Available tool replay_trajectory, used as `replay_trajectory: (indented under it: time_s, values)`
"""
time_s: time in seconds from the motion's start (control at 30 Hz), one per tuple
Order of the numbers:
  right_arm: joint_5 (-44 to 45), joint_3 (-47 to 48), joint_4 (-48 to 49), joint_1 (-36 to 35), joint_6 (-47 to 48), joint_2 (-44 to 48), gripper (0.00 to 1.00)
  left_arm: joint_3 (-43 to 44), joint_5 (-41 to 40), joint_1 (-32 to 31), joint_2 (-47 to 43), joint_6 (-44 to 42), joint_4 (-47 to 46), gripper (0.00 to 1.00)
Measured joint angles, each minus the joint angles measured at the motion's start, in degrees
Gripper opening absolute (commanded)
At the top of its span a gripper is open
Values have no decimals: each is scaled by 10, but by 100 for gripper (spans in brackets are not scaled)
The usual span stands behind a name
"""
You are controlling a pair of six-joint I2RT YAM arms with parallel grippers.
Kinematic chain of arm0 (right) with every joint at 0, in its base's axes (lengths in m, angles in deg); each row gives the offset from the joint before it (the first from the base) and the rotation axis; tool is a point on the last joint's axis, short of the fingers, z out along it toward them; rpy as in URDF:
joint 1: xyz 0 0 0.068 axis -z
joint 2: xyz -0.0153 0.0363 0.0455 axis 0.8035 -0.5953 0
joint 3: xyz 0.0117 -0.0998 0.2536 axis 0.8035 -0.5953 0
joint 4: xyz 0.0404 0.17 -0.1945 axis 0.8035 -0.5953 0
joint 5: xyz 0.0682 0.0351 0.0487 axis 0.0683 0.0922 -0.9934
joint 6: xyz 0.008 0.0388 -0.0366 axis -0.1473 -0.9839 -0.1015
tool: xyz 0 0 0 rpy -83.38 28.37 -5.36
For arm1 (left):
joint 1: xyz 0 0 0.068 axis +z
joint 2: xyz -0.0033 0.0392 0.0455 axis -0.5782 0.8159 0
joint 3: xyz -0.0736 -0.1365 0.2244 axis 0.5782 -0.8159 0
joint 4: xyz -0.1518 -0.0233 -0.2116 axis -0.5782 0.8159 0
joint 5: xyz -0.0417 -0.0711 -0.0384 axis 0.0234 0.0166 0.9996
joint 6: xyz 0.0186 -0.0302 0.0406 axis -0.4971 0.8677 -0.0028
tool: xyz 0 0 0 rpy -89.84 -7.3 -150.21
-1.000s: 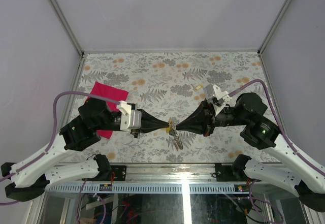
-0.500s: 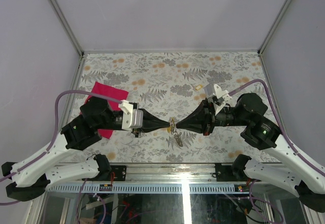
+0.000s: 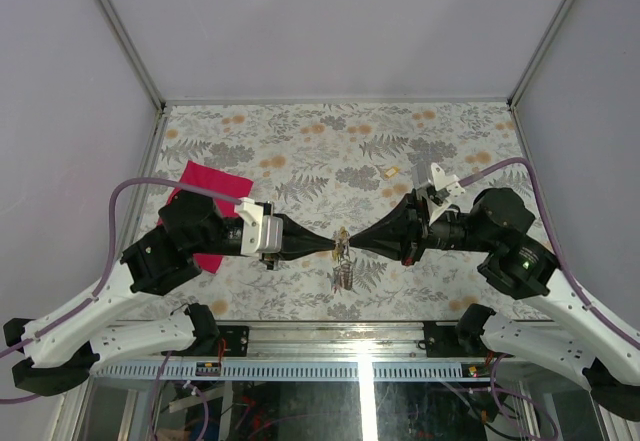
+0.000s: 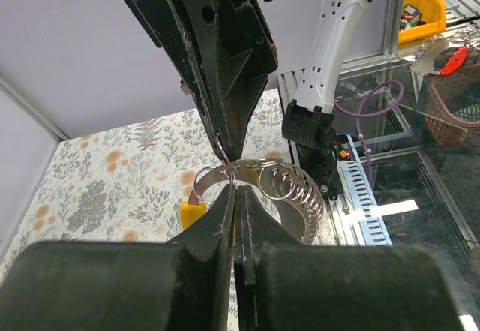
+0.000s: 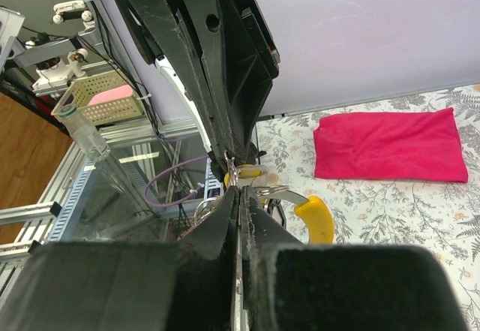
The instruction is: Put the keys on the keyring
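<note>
My left gripper [image 3: 335,244] and right gripper [image 3: 351,244] meet tip to tip above the near middle of the table. Both are shut. The keyring [image 4: 294,188], a coil of thin grey loops, hangs at the tips, with a small loop [image 5: 233,170] between the two grippers. A yellow-capped key [image 5: 316,219] sticks out beside the right fingertips, its blade running into the pinch; it also shows in the left wrist view [image 4: 192,213]. A second yellow cap [image 5: 245,173] sits behind the tips. The bunch [image 3: 344,273] dangles below the tips. Another small yellow key [image 3: 393,172] lies on the table behind the right gripper.
A pink cloth [image 3: 207,211] lies on the floral table [image 3: 330,141] at the left, partly under the left arm; it also shows in the right wrist view [image 5: 386,145]. Grey walls enclose the table on three sides.
The right wrist has turned and drawn slightly to the right. The tips stay together and the bunch hangs a little higher.
</note>
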Motion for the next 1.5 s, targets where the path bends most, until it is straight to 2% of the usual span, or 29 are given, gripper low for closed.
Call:
replay_trajectory:
  time_s: [0.23, 0.43, 0.83, 0.97, 1.1, 1.3, 1.5]
  values:
    - [19, -26, 38, 0, -27, 12, 0, 0, -11, 0, 1, 1, -2, 0]
    - [45, -64, 108, 0, -70, 23, 0, 0, -35, 0, 1, 8, -9, 0]
    - [115, -102, 186, 0, -140, 27, 0, 0, -96, 0, 9, 17, -22, 5]
    - [138, -116, 209, 0, -154, 28, 0, 0, -110, 0, 10, 18, -24, 15]
    - [146, -122, 229, 0, -151, 35, 0, -6, -115, 0, 7, 27, -31, 23]
    - [137, -125, 238, 0, -113, 58, 0, -32, -130, 0, -21, 56, -69, 26]
    - [101, -125, 219, 0, -40, 68, 0, -59, -144, 0, -48, 106, -146, 29]
